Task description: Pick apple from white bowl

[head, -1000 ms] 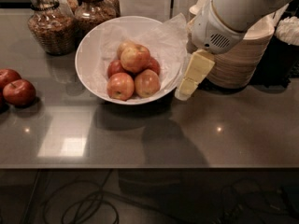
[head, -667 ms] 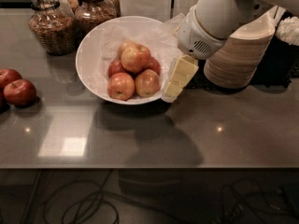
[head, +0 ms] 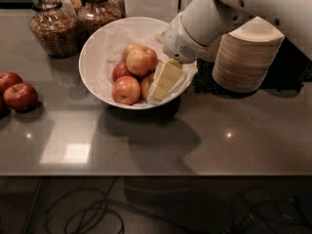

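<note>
Camera view, the only one. Claw [head: 165,81] down inside the right side of white bowl [head: 87,69], tip low among the lower-right fruit, overlapping one of the smaller redder apples [head: 146,86]. Cannot tell whether claw apart or together; nothing visibly clamped.

Target apple [head: 141,60] on top of the pile, mid-bowl, just beside the claw: left of it in frame, a bit farther back, higher than the tip. Round, no long axis to align to. Single arm, no choice of side. Probably needs a short lift and a shift left before closing.

Materials:
- Apple: pale yellow-orange with red blush, smooth skin. Smaller redder apples packed under and around it, touching.
- Bowl: glossy white, wide, shallow, lined with crumpled white paper [head: 109,38].
- Claw: cream, flat slab shape. Wrist housing [head: 187,38] white, rounded.
- Bench [head: 219,140]: grey, glossy, reflective.

Also on bench: dark red apples [head: 19,95] far left, glass jars [head: 51,28] behind bowl, stack of beige bowls [head: 248,57] at right.
</note>
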Tool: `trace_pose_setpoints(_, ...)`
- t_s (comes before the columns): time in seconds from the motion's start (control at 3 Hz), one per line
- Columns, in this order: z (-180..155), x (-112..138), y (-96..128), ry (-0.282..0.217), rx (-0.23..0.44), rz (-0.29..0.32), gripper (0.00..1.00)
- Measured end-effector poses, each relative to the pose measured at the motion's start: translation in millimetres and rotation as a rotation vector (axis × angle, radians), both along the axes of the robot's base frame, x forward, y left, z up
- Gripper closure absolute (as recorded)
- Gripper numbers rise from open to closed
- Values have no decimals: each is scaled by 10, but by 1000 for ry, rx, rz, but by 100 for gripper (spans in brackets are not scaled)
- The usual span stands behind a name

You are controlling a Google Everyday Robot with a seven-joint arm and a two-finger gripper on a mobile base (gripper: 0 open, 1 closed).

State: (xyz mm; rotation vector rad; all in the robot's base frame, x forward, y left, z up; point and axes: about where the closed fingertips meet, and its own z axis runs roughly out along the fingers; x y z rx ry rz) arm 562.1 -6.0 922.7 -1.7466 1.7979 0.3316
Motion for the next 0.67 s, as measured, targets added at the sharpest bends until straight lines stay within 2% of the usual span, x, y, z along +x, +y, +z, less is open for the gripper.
trace_pose_setpoints(0.33,116,221,171,-9,89,31,0)
trace_pose_setpoints(0.67,138,399,275,8,168,37,0)
